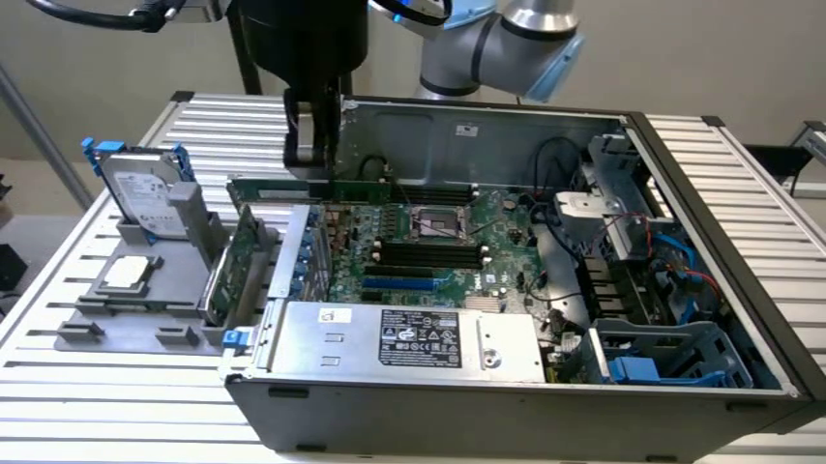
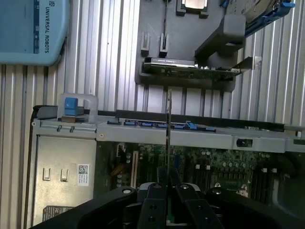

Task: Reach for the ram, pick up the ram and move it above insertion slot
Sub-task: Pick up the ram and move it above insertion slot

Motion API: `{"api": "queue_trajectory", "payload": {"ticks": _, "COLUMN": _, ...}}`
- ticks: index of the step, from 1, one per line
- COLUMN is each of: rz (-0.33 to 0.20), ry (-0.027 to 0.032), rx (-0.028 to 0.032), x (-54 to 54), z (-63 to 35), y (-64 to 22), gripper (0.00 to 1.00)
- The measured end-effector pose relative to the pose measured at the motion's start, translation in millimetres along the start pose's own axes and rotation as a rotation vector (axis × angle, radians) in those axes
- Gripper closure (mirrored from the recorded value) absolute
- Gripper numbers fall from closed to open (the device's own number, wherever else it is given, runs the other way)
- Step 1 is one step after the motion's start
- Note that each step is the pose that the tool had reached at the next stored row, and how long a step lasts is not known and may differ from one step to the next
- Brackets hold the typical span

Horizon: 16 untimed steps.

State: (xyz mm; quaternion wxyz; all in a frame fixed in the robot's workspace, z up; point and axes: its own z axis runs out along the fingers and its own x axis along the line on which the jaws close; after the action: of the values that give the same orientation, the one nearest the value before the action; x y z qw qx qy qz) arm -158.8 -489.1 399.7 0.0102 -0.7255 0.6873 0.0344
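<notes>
Tool: our tool (image 1: 313, 159) hangs over the open case (image 1: 722, 242), near its back wall on the exterior view's left, and we see its two black fingers (image 2: 153, 205) closed on the ram.
Grip: we read the fingers as pinching the ram across its thin faces from above; in the wrist view the stick runs edge-on straight out from between them.
Ram: the ram (image 1: 278, 188) is off the bench and clear of the board, held level as a long green strip reaching from the tool toward the exterior view's left.
Why held so: we judge that holding it by one long edge, flat faces upright, leaves the opposite edge free to face down at the board.
Slots: the black slots (image 1: 427, 255) lie on the motherboard (image 1: 497, 217) below and nearer the middle of the case; the ram is not yet over them, as far as we can tell.
Holder: the grey holder (image 1: 142, 290) sits on the slatted bench (image 1: 77, 387) beside the case, with the hard drive (image 1: 135, 193) standing in it and the big card (image 2: 190, 67) upright in its slot, both well apart from the tool.
Why placed so: we take it that the holder keeps parts upright so each can be gripped from above.
Stage: we judge the pick-up done and the carry toward the slots under way.
</notes>
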Motion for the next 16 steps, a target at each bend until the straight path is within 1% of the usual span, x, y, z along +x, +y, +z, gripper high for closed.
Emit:
{"api": "queue_trajectory", "payload": {"ticks": 4, "rz": 0.0, "ry": 0.0, "rx": -0.0001, "x": -9.0, "z": 1.6, "y": -11.5, "gripper": 0.87}}
{"api": "queue_trajectory", "payload": {"ticks": 11, "rz": 0.0, "ry": 0.0, "rx": -0.0001, "x": -29.7, "z": 6.7, "y": -28.8, "gripper": 0.87}}
{"api": "queue_trajectory", "payload": {"ticks": 13, "rz": 0.0, "ry": 0.0, "rx": -0.0001, "x": -32.9, "z": 7.6, "y": -35.2, "gripper": 0.87}}
{"api": "queue_trajectory", "payload": {"ticks": 16, "rz": 0.0, "ry": 0.0001, "rx": -0.0001, "x": -34.9, "z": 8.3, "y": -46.2, "gripper": 0.87}}
